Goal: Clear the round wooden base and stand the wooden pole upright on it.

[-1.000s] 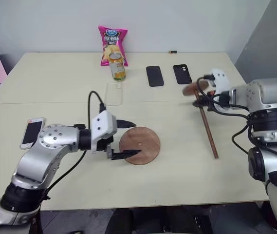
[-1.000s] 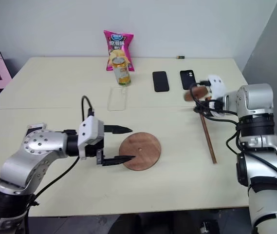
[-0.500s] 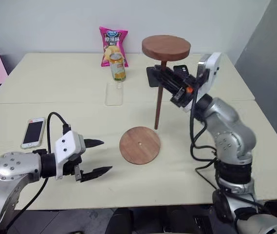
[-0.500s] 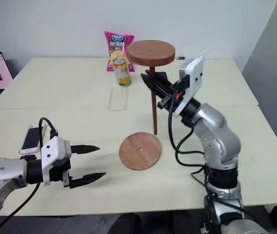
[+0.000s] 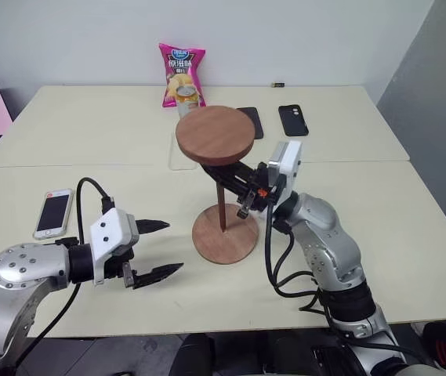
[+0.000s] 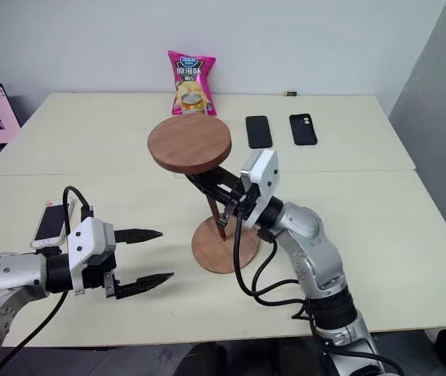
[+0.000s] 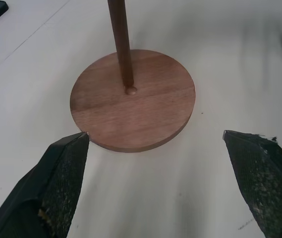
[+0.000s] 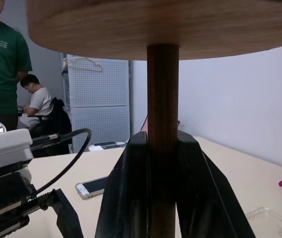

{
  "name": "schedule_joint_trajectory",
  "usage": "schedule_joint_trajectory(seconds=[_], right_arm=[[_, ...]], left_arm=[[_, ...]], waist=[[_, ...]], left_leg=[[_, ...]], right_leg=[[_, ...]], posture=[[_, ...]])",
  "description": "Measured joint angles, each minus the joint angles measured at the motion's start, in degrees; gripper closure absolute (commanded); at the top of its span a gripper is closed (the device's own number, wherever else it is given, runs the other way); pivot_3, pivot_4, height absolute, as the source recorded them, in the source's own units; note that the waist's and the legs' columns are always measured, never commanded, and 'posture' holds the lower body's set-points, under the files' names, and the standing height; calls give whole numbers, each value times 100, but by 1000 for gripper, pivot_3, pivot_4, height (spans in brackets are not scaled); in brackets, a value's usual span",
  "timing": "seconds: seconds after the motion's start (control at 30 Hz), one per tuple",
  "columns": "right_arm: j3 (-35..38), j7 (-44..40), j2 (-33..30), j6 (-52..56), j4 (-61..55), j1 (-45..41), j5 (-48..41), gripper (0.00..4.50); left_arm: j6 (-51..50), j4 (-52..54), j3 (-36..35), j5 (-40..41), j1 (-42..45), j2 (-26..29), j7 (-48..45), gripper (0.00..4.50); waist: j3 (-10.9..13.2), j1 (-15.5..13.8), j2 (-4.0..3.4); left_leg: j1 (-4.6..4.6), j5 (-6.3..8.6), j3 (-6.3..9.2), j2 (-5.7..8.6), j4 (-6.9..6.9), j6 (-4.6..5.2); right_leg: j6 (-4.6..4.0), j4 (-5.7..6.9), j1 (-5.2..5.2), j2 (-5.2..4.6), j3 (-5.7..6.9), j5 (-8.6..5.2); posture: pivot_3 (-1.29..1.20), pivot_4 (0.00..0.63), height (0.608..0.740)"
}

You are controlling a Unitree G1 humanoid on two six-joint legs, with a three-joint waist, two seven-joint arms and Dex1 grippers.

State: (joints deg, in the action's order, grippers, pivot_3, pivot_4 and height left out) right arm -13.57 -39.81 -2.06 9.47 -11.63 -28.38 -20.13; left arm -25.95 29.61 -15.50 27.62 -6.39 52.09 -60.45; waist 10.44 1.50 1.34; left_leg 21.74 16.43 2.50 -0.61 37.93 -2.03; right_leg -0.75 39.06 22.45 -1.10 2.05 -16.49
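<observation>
The right fingers (image 5: pixel 236 193) are clamped on the wooden pole (image 5: pixel 222 205), which stands nearly upright, disc end up, with its lower tip at the centre hole of the round wooden base (image 5: pixel 224 244). Left of the base, the left fingers (image 5: pixel 154 249) are spread wide and hold nothing, well above the desk (image 5: pixel 411 211).

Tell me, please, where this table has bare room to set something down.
The table is bare in the far left corner beside the chip bag, and along the right edge past the black phones. It is crowded at the centre, around the round wooden base and both grippers.
</observation>
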Motion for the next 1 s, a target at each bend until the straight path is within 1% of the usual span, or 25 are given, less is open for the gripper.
schedule_joint_trajectory(seconds=[0.2,0.6,1.0], right_arm=[[-59,-98,-11,-295,222,0,95,4239],[-140,-198,-181,-293,126,217,78,4239],[-250,-221,-348,-227,73,201,155,4239]], left_arm=[[27,-98,15,-83,5,5,-20,0],[43,-121,56,-84,42,5,-49,0],[197,-258,187,-109,195,-13,-76,0]], waist=[[0,0,0],[-1,0,1],[-2,-2,2]], left_leg=[[0,0,0,0,0,0],[-4,0,2,0,0,0],[-13,0,2,0,-1,0]], right_leg=[[0,-1,-1,0,1,0],[0,-1,-6,0,1,0],[0,-3,-14,0,2,0]], posture=[[0,150,740],[0,150,740],[0,150,740]])
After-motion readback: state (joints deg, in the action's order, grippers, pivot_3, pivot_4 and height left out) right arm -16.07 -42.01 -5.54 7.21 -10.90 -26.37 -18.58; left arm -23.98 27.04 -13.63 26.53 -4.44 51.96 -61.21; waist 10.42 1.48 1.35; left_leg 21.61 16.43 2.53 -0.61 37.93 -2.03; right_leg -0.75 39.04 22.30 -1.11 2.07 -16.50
